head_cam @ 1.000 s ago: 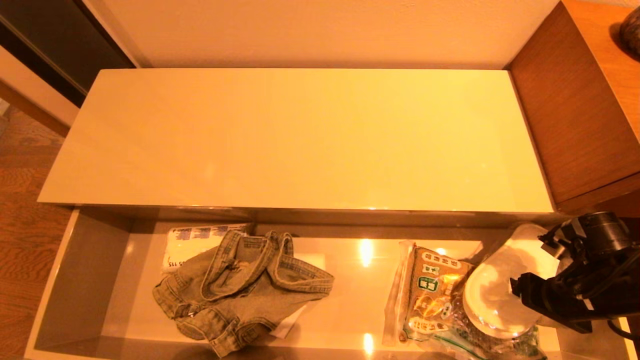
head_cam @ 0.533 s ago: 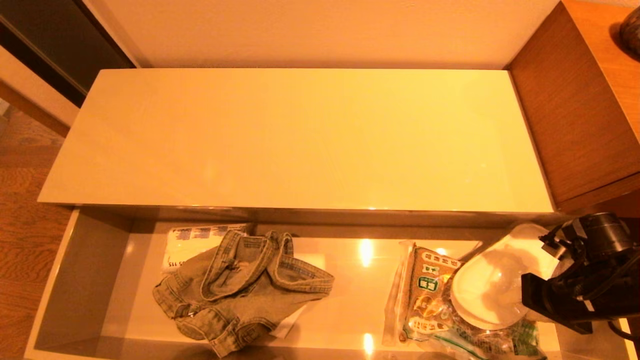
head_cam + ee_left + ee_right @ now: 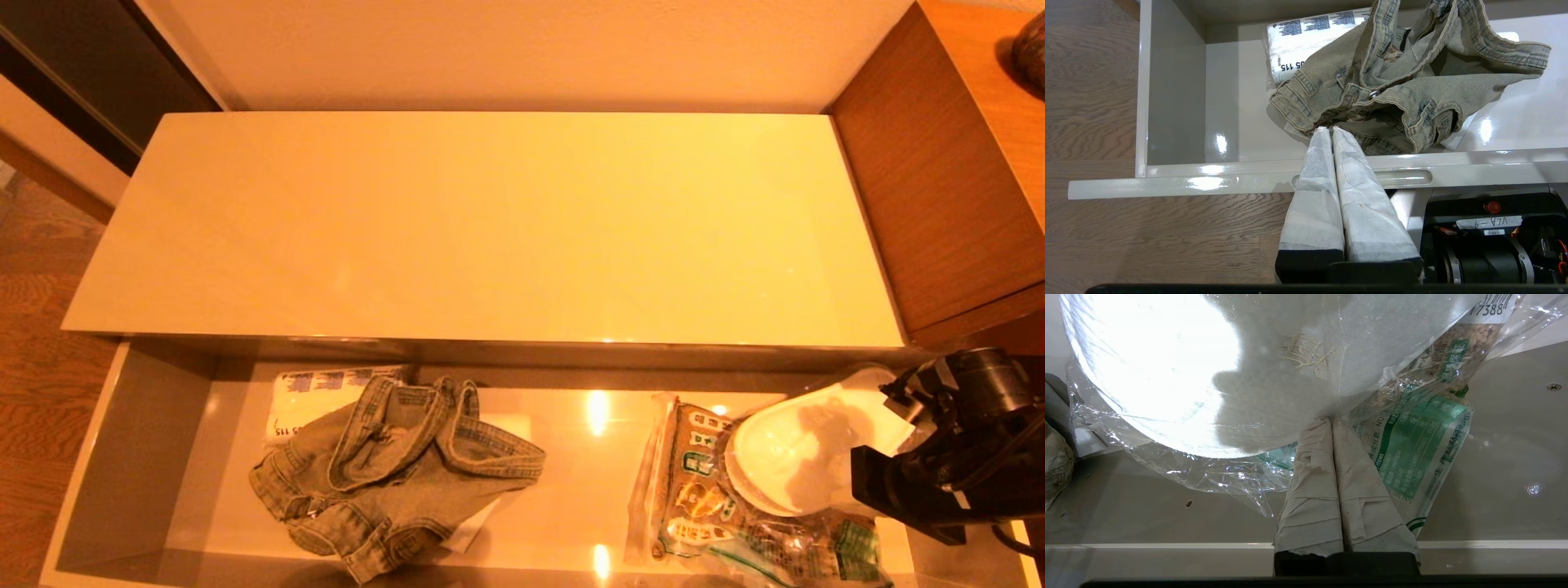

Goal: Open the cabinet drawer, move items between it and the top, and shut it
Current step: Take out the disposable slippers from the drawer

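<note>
The drawer (image 3: 131, 457) stands pulled out below the cabinet's bare glossy top (image 3: 490, 229). A crumpled grey-green denim garment (image 3: 392, 465) lies in the drawer's left half. The white slippers (image 3: 788, 457) in clear wrap sit at the drawer's right end, tipped up over a printed bag. My right gripper (image 3: 1331, 419) is shut, its tips pinching the edge of the slippers (image 3: 1167, 367) and their wrap. The right arm (image 3: 947, 474) shows at the lower right of the head view. My left gripper (image 3: 1329, 130) is shut and empty, hanging over the drawer's front edge near the denim (image 3: 1404, 81).
A brown printed food bag (image 3: 702, 490) lies under the slippers. A white tissue pack (image 3: 314, 392) is partly under the denim. A taller brown wooden unit (image 3: 939, 180) stands to the right of the cabinet. Wood floor (image 3: 41, 367) lies to the left.
My right gripper has shut on the slippers' edge. The slippers have shifted left and tipped up, uncovering more of the food bag. The left arm has not moved.
</note>
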Motion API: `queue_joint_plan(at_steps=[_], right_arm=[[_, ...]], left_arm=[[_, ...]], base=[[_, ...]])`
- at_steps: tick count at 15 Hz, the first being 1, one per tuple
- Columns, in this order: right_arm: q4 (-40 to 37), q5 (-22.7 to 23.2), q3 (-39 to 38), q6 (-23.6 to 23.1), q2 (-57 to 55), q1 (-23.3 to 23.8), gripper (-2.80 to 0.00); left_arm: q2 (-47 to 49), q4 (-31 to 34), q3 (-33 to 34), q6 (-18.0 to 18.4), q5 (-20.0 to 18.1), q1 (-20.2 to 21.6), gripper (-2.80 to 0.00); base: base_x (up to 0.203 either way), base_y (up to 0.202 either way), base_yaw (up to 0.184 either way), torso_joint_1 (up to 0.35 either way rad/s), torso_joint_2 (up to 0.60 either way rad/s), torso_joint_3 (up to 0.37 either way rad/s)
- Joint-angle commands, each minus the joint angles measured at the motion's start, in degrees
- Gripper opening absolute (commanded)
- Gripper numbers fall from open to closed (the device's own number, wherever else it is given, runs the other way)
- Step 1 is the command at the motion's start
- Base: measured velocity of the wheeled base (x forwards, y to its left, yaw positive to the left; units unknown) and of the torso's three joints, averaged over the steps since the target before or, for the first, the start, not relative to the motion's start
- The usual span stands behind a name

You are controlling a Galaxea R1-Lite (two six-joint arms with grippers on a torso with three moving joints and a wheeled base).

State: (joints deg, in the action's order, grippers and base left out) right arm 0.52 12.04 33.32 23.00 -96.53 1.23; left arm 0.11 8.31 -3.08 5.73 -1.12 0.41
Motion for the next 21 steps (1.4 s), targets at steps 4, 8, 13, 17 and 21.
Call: queue_joint_plan(at_steps=[4,8,13,17,21], right_arm=[[0.0,0.1,-0.1,0.1,0.2,-0.1,-2.80],[0.0,0.1,-0.1,0.2,1.0,0.0,-2.80],[-0.1,0.1,0.0,0.2,0.7,0.0,-2.80],[-0.2,0.1,0.6,0.5,3.3,0.0,-2.80],[-2.0,0.1,1.4,0.6,5.2,-0.7,-2.80]], left_arm=[[0.0,0.0,0.0,0.1,0.0,0.0,-2.80],[0.0,0.0,0.0,0.1,0.0,0.0,-2.80],[0.0,0.0,0.0,0.1,0.0,0.0,-2.80],[0.0,0.0,0.0,0.1,0.0,0.0,-2.80],[0.0,0.0,0.0,0.1,0.0,0.0,-2.80]], base=[[0.000,0.000,0.000,0.000,0.00,0.000],[0.000,0.000,0.000,0.000,0.00,0.000],[0.000,0.000,0.000,0.000,0.00,0.000],[0.000,0.000,0.000,0.000,0.00,0.000],[0.000,0.000,0.000,0.000,0.00,0.000]])
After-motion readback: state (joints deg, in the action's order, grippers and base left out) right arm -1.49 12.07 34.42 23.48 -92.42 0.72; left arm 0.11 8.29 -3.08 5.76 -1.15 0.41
